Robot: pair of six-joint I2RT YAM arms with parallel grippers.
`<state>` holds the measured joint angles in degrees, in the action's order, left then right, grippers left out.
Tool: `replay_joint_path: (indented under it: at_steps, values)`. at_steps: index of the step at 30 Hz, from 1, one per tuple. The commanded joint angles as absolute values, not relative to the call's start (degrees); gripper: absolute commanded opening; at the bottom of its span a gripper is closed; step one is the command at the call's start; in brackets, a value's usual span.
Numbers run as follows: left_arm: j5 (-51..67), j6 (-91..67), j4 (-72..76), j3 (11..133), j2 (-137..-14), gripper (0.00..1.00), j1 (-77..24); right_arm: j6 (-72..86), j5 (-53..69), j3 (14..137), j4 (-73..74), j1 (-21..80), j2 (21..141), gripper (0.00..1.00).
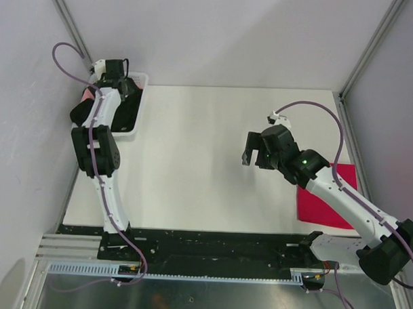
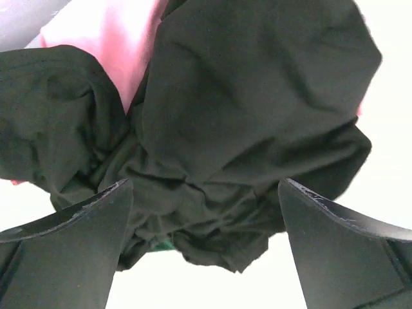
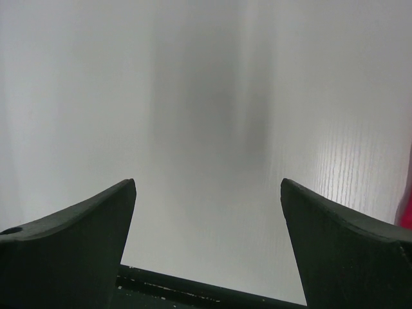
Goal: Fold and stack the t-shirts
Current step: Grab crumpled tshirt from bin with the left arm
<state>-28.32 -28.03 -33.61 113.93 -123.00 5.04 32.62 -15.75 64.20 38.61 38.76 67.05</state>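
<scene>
We are reading no text, label, brand, number or sign in any of the three views. The black t-shirt (image 2: 244,116) is showing us only crumpled plain cloth. A small green patch (image 2: 165,244) is peeking out at about six o'clock on the bundle, too hidden for us to tell whether it carries any lettering.
</scene>
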Motion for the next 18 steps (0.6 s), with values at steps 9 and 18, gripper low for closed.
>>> replay_joint_path:
  at_steps: [9,18]
  values:
    - [-30.4,-34.3,-30.9,120.7,-133.5,0.95,8.3,28.9,-11.2,64.4,33.0,40.0,73.0,0.99]
    - [-25.9,-35.9,-30.4,118.3,-132.6,0.3,9.6,28.8,-11.0,64.2,32.4,40.7,74.5,0.99]
